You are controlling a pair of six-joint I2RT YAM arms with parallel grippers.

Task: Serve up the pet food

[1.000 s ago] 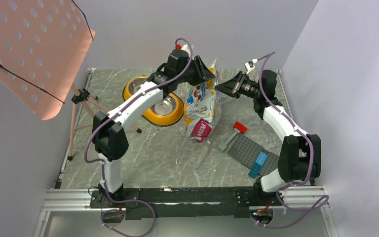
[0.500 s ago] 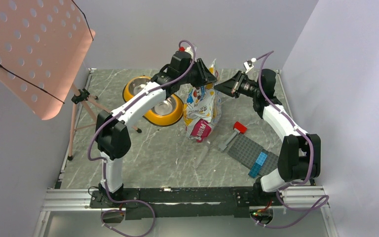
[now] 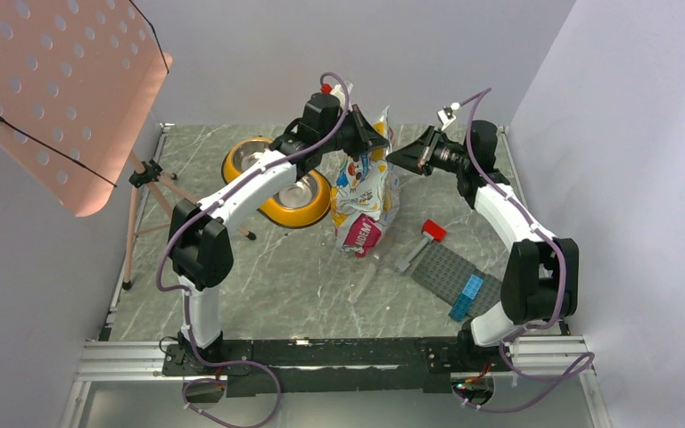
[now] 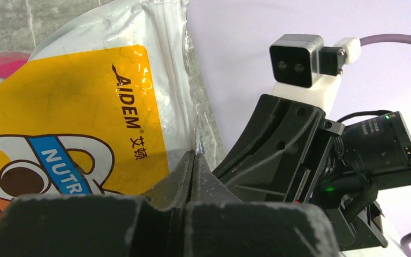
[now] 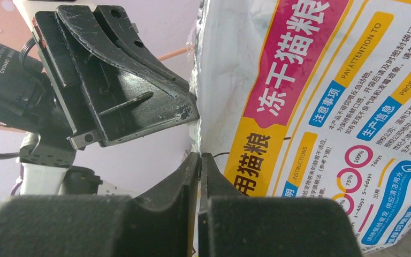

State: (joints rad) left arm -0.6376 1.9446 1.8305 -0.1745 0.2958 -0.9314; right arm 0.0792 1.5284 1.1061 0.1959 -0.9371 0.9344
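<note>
Table (image 3: 268,267): grey marble-pattern top, both arms reaching from the near edge to the far middle. A pink perforated music stand (image 3: 53,98) stands off to the left, well apart from the work and with no part in it.

Bag (image 3: 366,192): glossy white, pink and yellow, upright near the centre of the table, base on the surface, printed cat side towards the left arm. It is standing rather than lying, which I take to be so the upper seam is presented to both arms.

Double bowl (image 3: 278,217): yellow, two steel cups, just beside the bag on its left. The left arm crosses over it. No kibble shows in the parts of the cups I can see. Its place next to the bag suits a short pour.

Grey brick plate (image 3: 446,266) with blue bricks (image 3: 466,294) lies near the right arm's base, away from the bag.

Left gripper (image 4: 193,158): fingers pressed fully together on the clear film at the bag's upper edge.

Right gripper (image 5: 198,156): fingers almost together, a thin slit between them, with the bag's edge seam running into the tips. I read this as a pinch on the bag. The two grippers sit tip to tip on the same edge.

Judgement: two pinches side by side on one seam set up a tear to open the bag.

Pet food: none visible; presumably inside the bag.
</note>
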